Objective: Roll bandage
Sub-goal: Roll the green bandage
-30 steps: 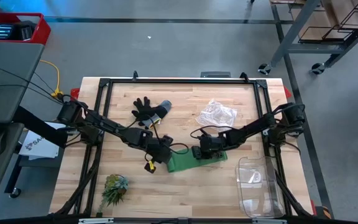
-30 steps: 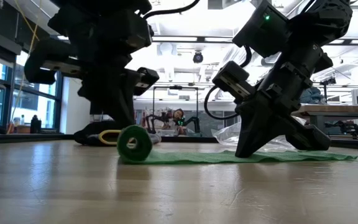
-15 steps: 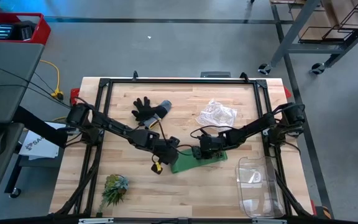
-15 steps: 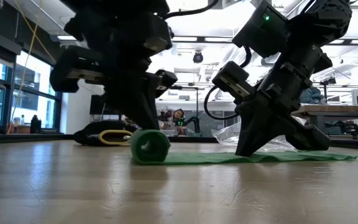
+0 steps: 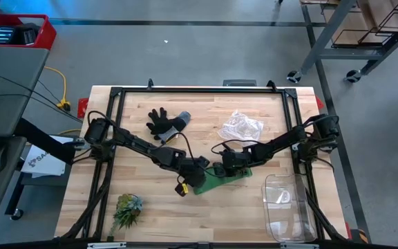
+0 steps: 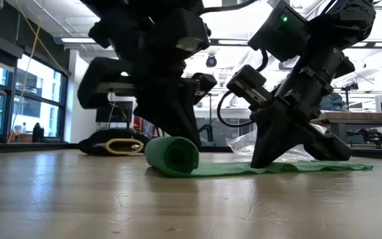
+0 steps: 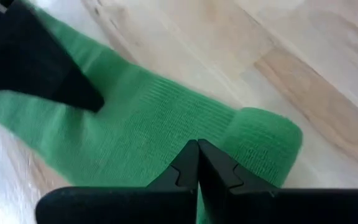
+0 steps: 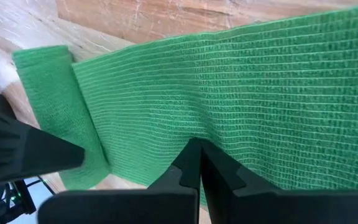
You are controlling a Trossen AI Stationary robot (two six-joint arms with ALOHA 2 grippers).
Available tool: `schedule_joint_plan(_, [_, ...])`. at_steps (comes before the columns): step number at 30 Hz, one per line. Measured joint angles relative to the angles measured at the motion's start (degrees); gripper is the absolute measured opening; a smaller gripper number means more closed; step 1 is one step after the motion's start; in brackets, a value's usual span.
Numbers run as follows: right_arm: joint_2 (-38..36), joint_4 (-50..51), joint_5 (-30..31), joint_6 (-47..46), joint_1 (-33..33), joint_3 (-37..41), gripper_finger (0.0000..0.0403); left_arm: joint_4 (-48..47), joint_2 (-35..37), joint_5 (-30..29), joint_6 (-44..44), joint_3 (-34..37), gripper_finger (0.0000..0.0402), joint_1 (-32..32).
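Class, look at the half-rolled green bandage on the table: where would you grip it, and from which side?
Probably the rolled end of the bandage, from above, fingers across its two open ends: it is a firm cylinder lying on its side, while the flat tail hugs the table.

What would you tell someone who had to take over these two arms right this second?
Left tool: shut, holding nothing, pushing against the rolled end of the bandage near the table's middle.
Right tool: shut, holding nothing, pressing the flat part of the strip down on the table.
Done: one end is wound into a small roll; the low view shows it lying on the wood.
Left: most of the strip lies flat under and beyond the right tool. My guess is to roll on toward it, then lift the right tool out of the way.
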State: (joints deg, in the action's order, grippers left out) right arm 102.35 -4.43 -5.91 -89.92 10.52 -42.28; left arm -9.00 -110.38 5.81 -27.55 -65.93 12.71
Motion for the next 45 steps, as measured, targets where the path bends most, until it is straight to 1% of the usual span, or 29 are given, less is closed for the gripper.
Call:
schedule_joint_plan(3, [0.0,-0.18,0.22,0.06,0.01,0.02,0.0,-1.2,-0.13,-2.62,-1.66,-1.77,0.0,0.0])
schedule_joint_plan(6, [0.0,-0.3,0.49,0.27,0.02,0.02,0.0,-3.36,2.34,-6.36,-1.84,-3.74,0.0,-0.06])
schedule_joint_plan(8, [0.02,-0.39,0.48,0.4,0.02,0.01,0.0,-5.42,4.27,-8.19,-0.29,-4.22,0.0,-0.31])
schedule_joint_plan(10, [0.02,-0.56,0.5,0.39,0.02,0.02,0.0,-8.72,6.18,-8.82,2.87,-4.14,0.0,-0.75])
schedule_joint_plan(12, [0.02,-0.57,0.48,0.43,0.02,0.01,0.0,-12.7,7.92,-8.17,6.24,-4.18,0.0,-1.09])
schedule_joint_plan(14, [0.02,-0.63,0.48,0.44,0.02,0.0,0.0,-15.69,8.68,-6.07,7.82,-3.52,0.0,-1.17])
schedule_joint_plan(17, [0.02,-0.73,0.43,0.66,0.02,0.0,0.0,-15.83,8.72,-2.21,6.5,0.2,0.0,-0.81])
schedule_joint_plan(19, [0.02,-0.72,0.41,0.91,0.02,0.0,0.0,-13.96,8.67,-0.26,4.06,2.47,0.0,-0.38])
schedule_joint_plan(22, [0.0,-0.72,0.28,0.98,0.02,0.0,0.0,-12.3,8.71,-0.14,-0.4,3.85,0.0,0.27])
schedule_joint_plan(25, [0.0,-0.74,0.26,0.96,0.02,0.0,0.0,-11.62,8.73,-0.12,-2.51,3.86,0.0,0.52])
schedule_joint_plan(30, [0.0,-0.74,0.21,0.96,0.02,0.0,0.0,-8.9,8.75,0.11,-1.37,3.86,0.0,0.5])
schedule_joint_plan(34, [0.0,-0.74,0.17,0.93,0.02,0.0,0.0,-7.53,7.63,2.36,-1.18,3.82,0.0,0.5])
schedule_joint_plan(43, [0.0,-0.74,0.06,1.33,0.02,0.0,0.0,-6.8,7.21,1.91,-0.88,3.79,0.0,0.61])
schedule_joint_plan(45, [0.0,-0.74,0.04,1.39,0.01,0.0,0.0,-6.92,6.79,0.42,-1.05,3.78,0.0,0.63])
